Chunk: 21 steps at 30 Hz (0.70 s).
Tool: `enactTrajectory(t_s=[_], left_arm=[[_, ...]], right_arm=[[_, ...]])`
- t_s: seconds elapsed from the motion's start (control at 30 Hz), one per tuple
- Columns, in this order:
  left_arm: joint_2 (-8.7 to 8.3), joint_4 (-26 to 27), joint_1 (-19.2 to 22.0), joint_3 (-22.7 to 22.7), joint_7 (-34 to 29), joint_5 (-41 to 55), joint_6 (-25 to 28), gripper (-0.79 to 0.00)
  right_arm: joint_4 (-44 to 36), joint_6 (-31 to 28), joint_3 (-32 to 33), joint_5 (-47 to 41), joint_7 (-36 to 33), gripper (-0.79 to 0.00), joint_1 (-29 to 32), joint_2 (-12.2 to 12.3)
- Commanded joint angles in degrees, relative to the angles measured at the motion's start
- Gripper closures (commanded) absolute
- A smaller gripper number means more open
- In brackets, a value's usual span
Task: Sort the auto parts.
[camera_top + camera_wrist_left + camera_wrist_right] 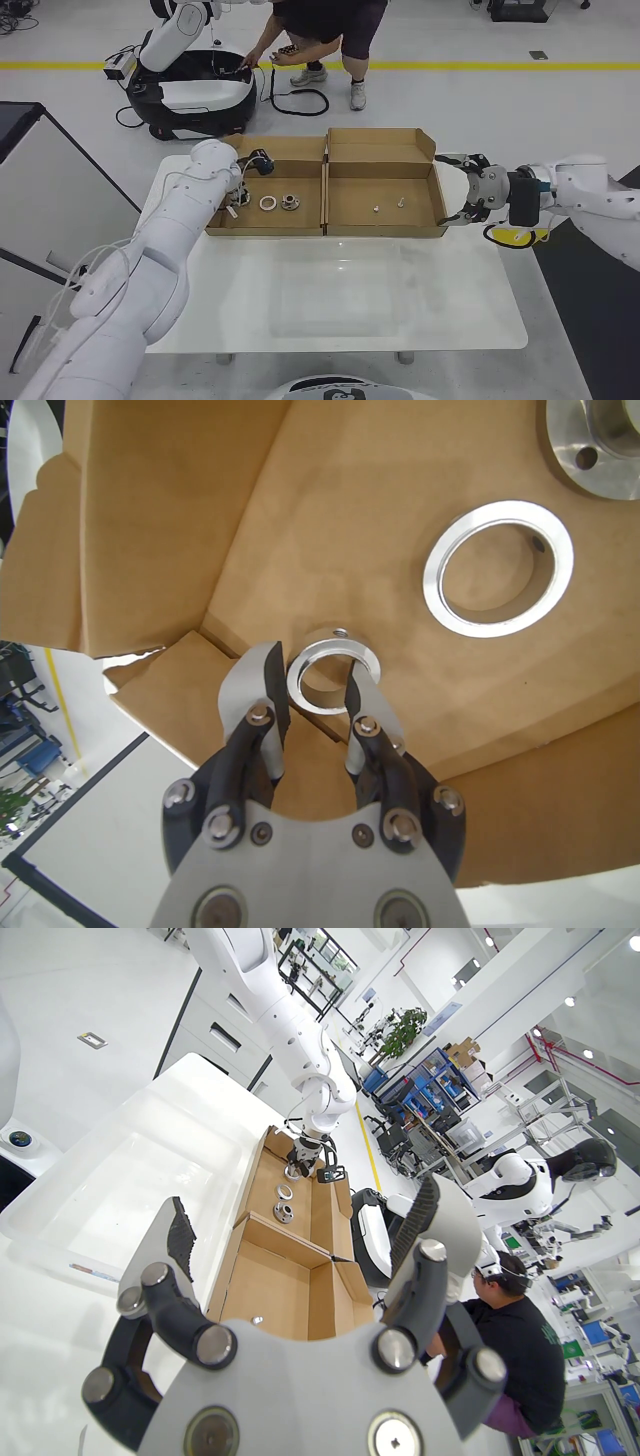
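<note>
Two fingers (274,687) straddle rim of small ring (320,706).

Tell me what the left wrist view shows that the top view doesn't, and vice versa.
Left wrist view: a small ring at the left hand, with a screw hole in its side. Top view: a second box with two small parts, and the open right hand beside it. Both: the large ring and flanged part in the first box.
</note>
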<state>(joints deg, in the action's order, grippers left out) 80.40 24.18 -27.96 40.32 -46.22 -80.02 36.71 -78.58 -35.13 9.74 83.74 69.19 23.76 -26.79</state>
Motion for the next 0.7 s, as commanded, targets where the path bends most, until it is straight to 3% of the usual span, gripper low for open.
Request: enactTrajectory(t_s=[0.0, 0.17, 0.33, 0.53, 0.67], left_arm=[[0.11, -0.17, 0.3, -0.1, 0.0, -0.16, 0.09, -0.437], [0.25, -0.66, 1.01, -0.11, 0.37, -0.3, 0.4, -0.536], [0.2, -0.03, 2.09, 0.14, 0.67, -0.49, 0.46, -0.785], [-0.6, 2.81, 4.11, 1.65, 0.77, -0.3, -0.45, -0.785], [-1.78, 7.13, 4.0, 3.74, 2.03, 1.5, 2.13, -0.785]], right_arm=[[0.0, 0.0, 0.0, 0.0, 0.0, -0.785, 0.0, 0.0], [0.0, 0.0, 0.0, 0.0, 0.0, -0.785, 0.0, 0.0], [0.0, 0.0, 0.0, 0.0, 0.0, -0.785, 0.0, 0.0], [0.0, 0.0, 0.0, 0.0, 0.0, -0.785, 0.0, 0.0], [0.0, 0.0, 0.0, 0.0, 0.0, -0.785, 0.0, 0.0]])
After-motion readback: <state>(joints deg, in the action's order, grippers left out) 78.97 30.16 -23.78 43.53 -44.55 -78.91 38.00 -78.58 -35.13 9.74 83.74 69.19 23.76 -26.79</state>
